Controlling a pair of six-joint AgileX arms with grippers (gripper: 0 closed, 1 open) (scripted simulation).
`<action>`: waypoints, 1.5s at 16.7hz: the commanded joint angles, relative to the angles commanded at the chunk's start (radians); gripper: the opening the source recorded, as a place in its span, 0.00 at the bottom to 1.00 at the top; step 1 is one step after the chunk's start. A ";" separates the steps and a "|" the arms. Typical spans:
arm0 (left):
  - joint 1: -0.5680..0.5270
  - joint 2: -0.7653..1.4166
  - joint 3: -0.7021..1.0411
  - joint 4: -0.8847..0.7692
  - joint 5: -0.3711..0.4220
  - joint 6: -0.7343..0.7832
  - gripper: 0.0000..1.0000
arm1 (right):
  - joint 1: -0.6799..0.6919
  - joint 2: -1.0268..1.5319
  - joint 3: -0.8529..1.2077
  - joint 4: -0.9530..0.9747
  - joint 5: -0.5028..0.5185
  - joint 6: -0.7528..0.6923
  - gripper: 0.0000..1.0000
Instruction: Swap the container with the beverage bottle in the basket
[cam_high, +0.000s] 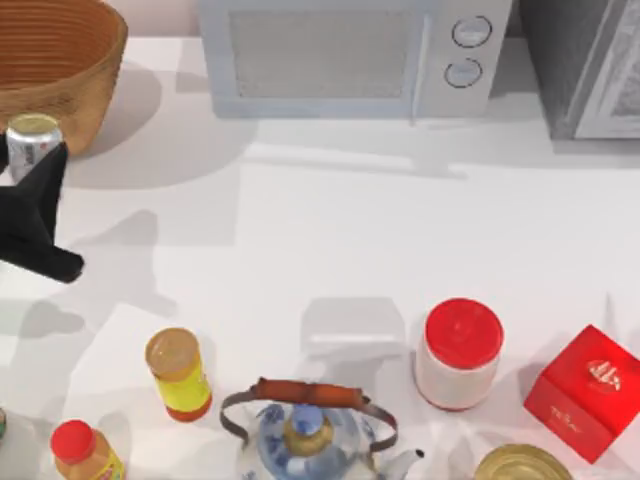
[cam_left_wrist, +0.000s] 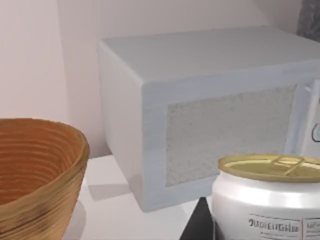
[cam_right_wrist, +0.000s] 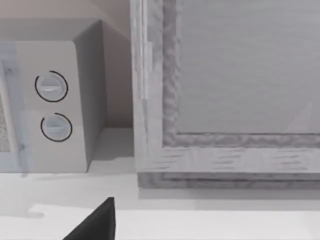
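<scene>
Left gripper (cam_high: 35, 170) at tabletop's (cam_high: 400, 240) left edge, fingers pinching silver can (cam_high: 32, 140); held upright just beside basket (cam_high: 60, 60), likely for carrying clear of rim. Basket at far-left corner, next to microwave (cam_high: 350, 55). Right arm parked; finger state cannot tell.

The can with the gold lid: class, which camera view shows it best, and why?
The left wrist view shows the can best: close up, with its gold lid, pull tab and label print visible. The top view shows the can small at the table's left edge, beside the basket, partly covered by the left tool.
</scene>
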 joint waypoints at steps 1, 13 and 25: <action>-0.010 0.090 0.047 0.054 0.044 0.002 0.00 | 0.000 0.000 0.000 0.000 0.000 0.000 1.00; -0.176 1.221 0.599 0.694 0.578 0.006 0.00 | 0.000 0.000 0.000 0.000 0.000 0.000 1.00; -0.366 1.755 0.795 0.999 0.834 0.002 0.00 | 0.000 0.000 0.000 0.000 0.000 0.000 1.00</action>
